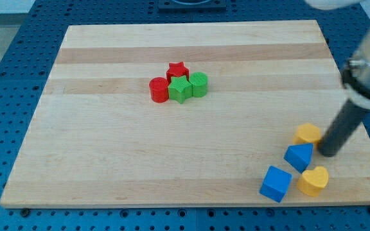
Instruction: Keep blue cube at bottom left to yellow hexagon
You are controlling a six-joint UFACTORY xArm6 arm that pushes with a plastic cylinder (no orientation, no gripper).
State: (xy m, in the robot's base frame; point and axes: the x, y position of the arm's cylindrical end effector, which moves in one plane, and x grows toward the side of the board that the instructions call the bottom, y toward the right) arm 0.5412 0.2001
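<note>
The blue cube (275, 183) lies near the view's bottom right of the wooden board. The yellow hexagon (308, 134) sits above and to the right of it. A blue triangular block (299, 156) lies between them, just below the hexagon. A yellow heart (313, 180) lies to the right of the cube. My tip (329, 153) is down on the board just right of the hexagon and the blue triangular block, close to both.
A cluster sits at the board's upper middle: a red cylinder (158, 90), a red star (177, 69), a green star (180, 90) and a green cylinder (198, 84). The board's right edge (365, 138) runs close to my tip.
</note>
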